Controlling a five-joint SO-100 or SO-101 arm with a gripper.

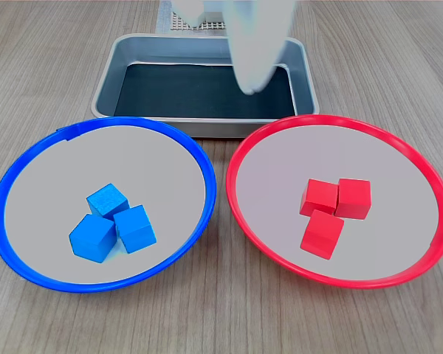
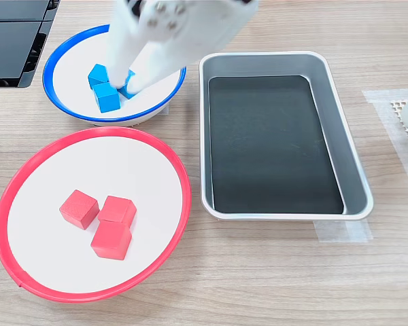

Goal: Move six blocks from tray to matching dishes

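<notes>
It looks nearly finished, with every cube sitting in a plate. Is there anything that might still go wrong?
Not much, I think. The end effector is blurred in both exterior views, so it is moving fast. In the second exterior view it appears over the blue-rimmed plate, so it might clip the blue blocks if low. The three red blocks lie close together in the red-rimmed plate; the tray is empty.

I work over a pale wood-grain tabletop; a dark panel sits at ten o'clock in the second exterior view.
</notes>
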